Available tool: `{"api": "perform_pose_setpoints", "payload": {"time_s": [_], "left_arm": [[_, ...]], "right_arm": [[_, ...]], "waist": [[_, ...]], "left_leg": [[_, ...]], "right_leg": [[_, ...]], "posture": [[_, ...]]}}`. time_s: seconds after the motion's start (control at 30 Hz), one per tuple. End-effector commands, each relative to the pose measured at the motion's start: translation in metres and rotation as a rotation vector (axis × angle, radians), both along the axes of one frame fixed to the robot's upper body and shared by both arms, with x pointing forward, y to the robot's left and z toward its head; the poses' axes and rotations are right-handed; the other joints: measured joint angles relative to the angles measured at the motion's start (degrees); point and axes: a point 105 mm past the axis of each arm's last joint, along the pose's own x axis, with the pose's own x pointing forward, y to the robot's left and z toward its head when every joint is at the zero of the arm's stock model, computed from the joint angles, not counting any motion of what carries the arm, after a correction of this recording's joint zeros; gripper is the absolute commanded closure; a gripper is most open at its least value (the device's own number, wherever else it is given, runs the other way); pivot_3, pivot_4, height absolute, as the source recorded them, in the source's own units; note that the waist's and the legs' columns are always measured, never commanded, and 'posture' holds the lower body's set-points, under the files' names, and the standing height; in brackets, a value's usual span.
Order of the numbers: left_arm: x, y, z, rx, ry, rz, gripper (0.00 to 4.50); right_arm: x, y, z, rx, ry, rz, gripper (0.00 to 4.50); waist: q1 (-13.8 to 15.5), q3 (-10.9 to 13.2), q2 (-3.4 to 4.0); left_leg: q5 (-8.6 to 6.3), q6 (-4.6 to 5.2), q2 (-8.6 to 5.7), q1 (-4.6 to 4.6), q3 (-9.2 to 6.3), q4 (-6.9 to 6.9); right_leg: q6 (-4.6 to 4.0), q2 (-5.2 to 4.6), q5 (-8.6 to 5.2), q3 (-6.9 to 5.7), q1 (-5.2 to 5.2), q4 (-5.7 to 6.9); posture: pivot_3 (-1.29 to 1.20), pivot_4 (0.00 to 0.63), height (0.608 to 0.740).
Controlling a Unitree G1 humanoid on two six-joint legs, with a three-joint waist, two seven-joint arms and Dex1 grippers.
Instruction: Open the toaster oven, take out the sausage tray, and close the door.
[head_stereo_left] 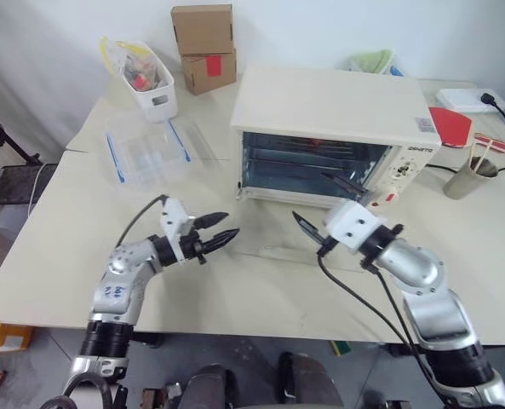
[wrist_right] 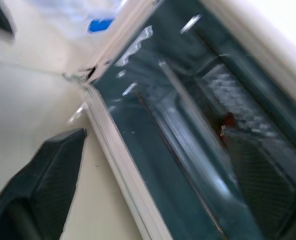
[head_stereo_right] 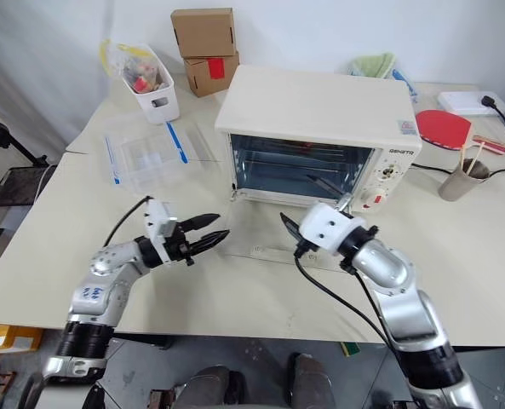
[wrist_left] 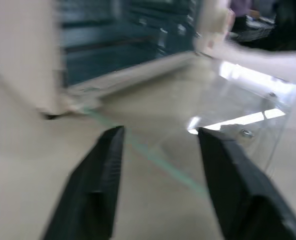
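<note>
On a cream worktop (head_stereo_left: 56, 247), a clear box (head_stereo_left: 146, 152) with blue clips sits at ten o'clock, a white bin (head_stereo_left: 154, 85) and cardboard boxes (head_stereo_left: 203, 47) beyond it. The left claw (head_stereo_left: 220, 230), fingers parted and holding nothing, hovers at seven o'clock beside the near corner of the door (head_stereo_left: 273, 234), which lies folded down flat before the oven (head_stereo_left: 337, 128) at centre. The right claw (head_stereo_left: 320, 209), spread wide and empty, points into the open mouth from five o'clock. The tray (wrist_right: 232, 95), with a reddish glimpse of sausage (wrist_right: 227, 120), sits on a rack inside. A cup (head_stereo_left: 472, 177) stands at three o'clock. The door looks open, so the step in hand appears to be reaching for the tray; next, the right claw likely needs to go deeper and close on the tray's front rim.
</note>
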Motion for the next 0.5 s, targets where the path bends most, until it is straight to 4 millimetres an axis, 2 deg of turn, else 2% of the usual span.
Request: {"api": "perform_pose_setpoints", "payload": {"time_s": [0.03,0.13,0.3,0.5], "left_arm": [[-0.012,0.016,0.021,-0.04,-0.072,0.054,0.82],[-0.022,0.022,0.022,-0.051,-0.061,0.073,0.04],[-0.03,0.018,0.02,-0.057,-0.045,0.067,0.04],[-0.029,0.009,0.022,-0.056,-0.049,0.049,0.04]], "right_arm": [[0.023,0.005,0.013,-0.085,-0.144,-0.083,0.0],[0.047,0.005,0.019,-0.175,-0.231,-0.172,0.0],[0.075,0.009,0.025,-0.257,-0.3,-0.243,0.0],[0.088,0.025,0.028,-0.3,-0.344,-0.209,0.0]], "waist": [[-0.3,0.0,0.0],[-0.4,0.0,0.0],[-1.3,0.0,0.0],[-1.7,0.0,0.0]], "left_leg": [[0.0,0.0,0.0,0.0,0.0,0.0],[0.0,-0.01,0.01,0.01,-0.03,0.0],[0.0,-0.01,0.01,-0.02,-0.04,-0.01],[0.0,-0.01,0.04,-0.03,-0.03,-0.04]], "right_leg": [[0.0,-0.01,0.0,0.0,0.0,-0.01],[0.0,-0.02,0.0,-0.02,0.0,0.01],[-0.02,0.0,-0.01,-0.07,0.0,0.01],[-0.02,0.08,-0.01,-0.07,-0.02,0.03]], "posture": [[0.0,0.15,0.74],[0.0,0.15,0.74],[0.0,0.15,0.74],[0.0,0.15,0.74]]}}
